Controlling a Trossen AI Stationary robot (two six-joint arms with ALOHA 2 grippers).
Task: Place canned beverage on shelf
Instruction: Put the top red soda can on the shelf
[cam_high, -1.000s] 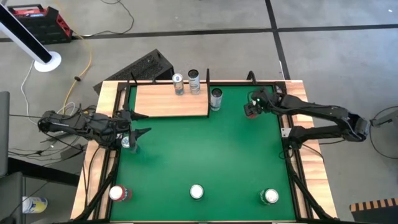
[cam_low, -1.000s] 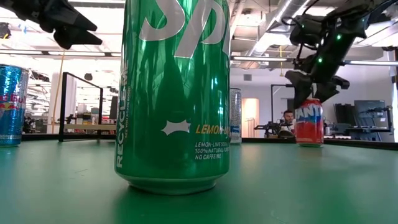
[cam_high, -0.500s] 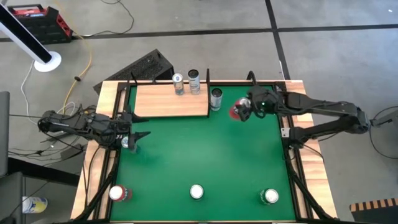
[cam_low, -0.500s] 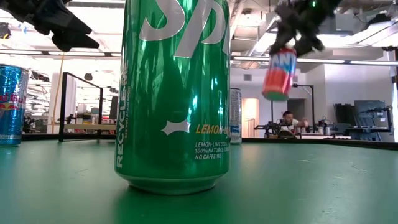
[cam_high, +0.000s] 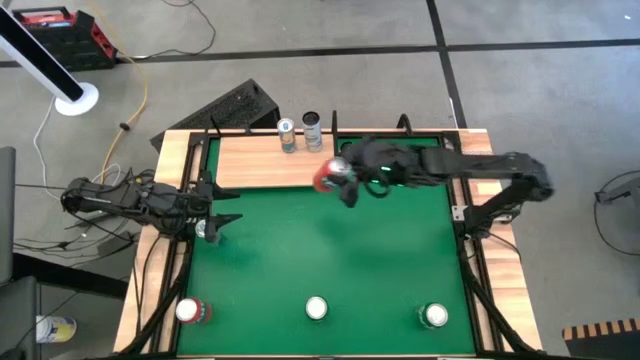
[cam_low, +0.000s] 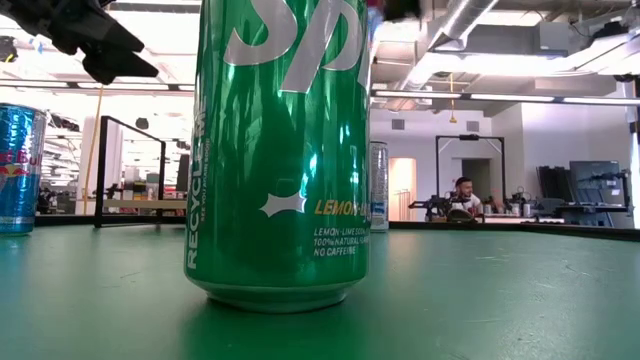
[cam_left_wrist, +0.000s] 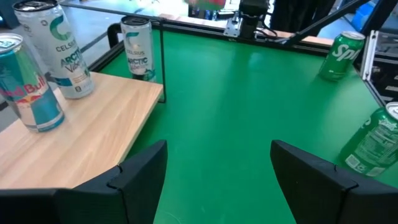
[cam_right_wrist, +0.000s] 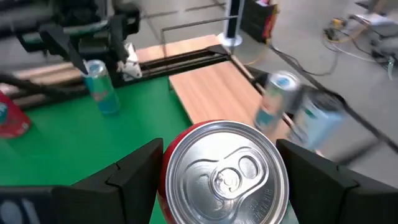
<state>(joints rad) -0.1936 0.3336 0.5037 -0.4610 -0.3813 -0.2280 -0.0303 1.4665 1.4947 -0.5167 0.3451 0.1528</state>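
Note:
My right gripper (cam_high: 342, 182) is shut on a red can (cam_high: 325, 179) with a silver top (cam_right_wrist: 224, 168), in the air beside the right end of the pale wooden shelf (cam_high: 270, 160). Two cans (cam_high: 287, 135) (cam_high: 312, 130) stand on the shelf's far edge. My left gripper (cam_high: 230, 200) is open at the table's left side, above a blue can (cam_high: 205, 229) that stands on the green, and touches nothing. In the low view the left gripper (cam_low: 105, 45) hangs well above that blue can (cam_low: 18, 165). My right gripper pinches the red can's side wall (cam_right_wrist: 171, 186) between its two fingers (cam_right_wrist: 134, 171), one on each side of the can just below the rim. The fingers come from above. The can is lifted clear of the table.
A Celsius can (cam_left_wrist: 137, 46) stands on the green by the shelf's black corner post. Along the near edge stand a red can (cam_high: 190, 312) and two green Sprite cans (cam_high: 316, 308) (cam_high: 434, 316); one (cam_low: 280, 150) fills the low view. A black case (cam_high: 235, 105) lies behind the table.
My right gripper has lifted the red can off the table at the far right and carried it up and toward the table's left, to the shelf's right end. The can hung tilted on the way and has left the low view at the top.

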